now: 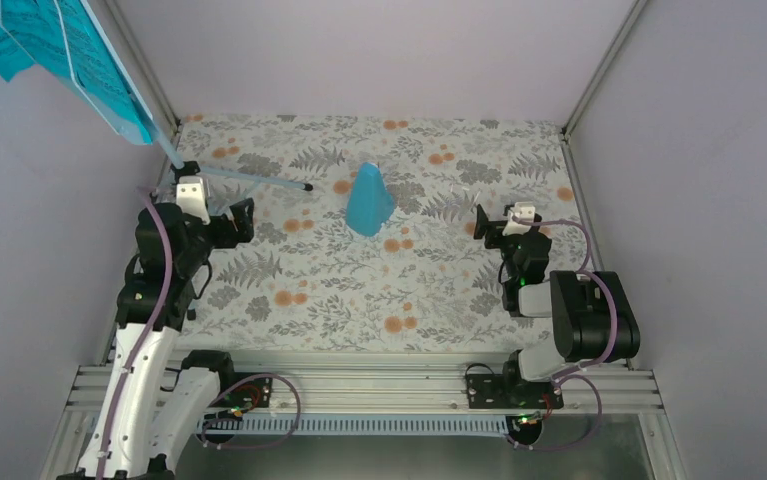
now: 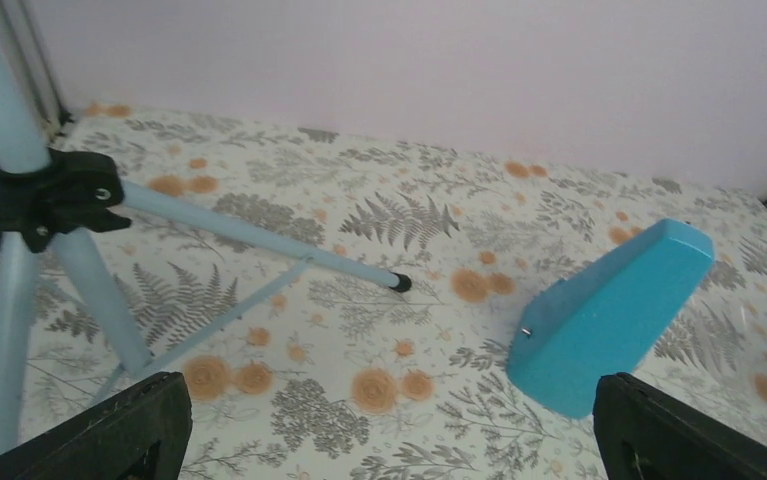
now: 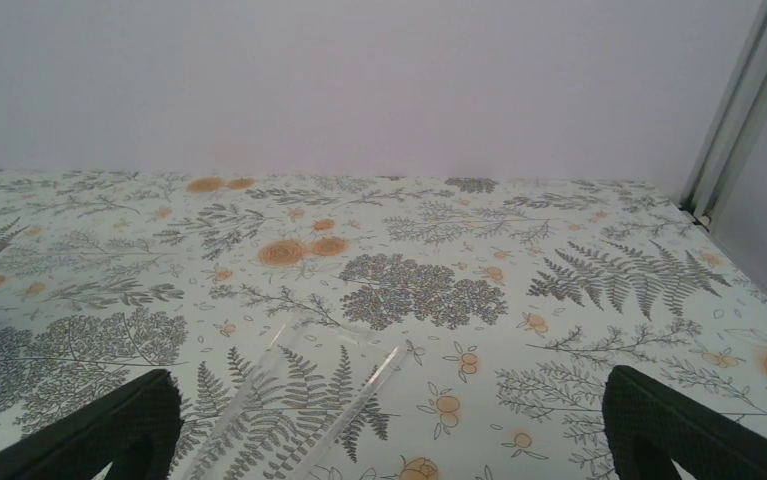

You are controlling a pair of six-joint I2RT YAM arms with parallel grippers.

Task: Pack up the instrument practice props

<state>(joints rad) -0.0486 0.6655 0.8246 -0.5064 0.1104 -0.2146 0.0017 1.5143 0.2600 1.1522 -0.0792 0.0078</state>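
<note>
Fern-and-orange-flower patterned table, walled in on three sides. Pale blue metal music stand stands upright in the far-left corner on thin tripod legs, one leg reaching toward the centre. Turquoise printed sheet-music pages sit high on its desk, overhanging the left edge. Likely tall, light and tippy; tubes stiff but smooth. Best hold judged to be the pole just above the black leg hub, not a leg. Pages are limp and thin, so pinch an edge and take them off first.

Small blue pyramid-shaped metronome stands mid-table, apart from the stand. Rigid, with sloped slick sides; grip low across the base.

Clear plastic piece lies on the cloth in the right wrist view; cannot tell what it is.

Left gripper is high, near the stand's legs and aimed toward the metronome, jaws spread wide and empty. Right gripper is low at the right, arm folded back, jaws also wide and empty. Nothing packed yet.
</note>
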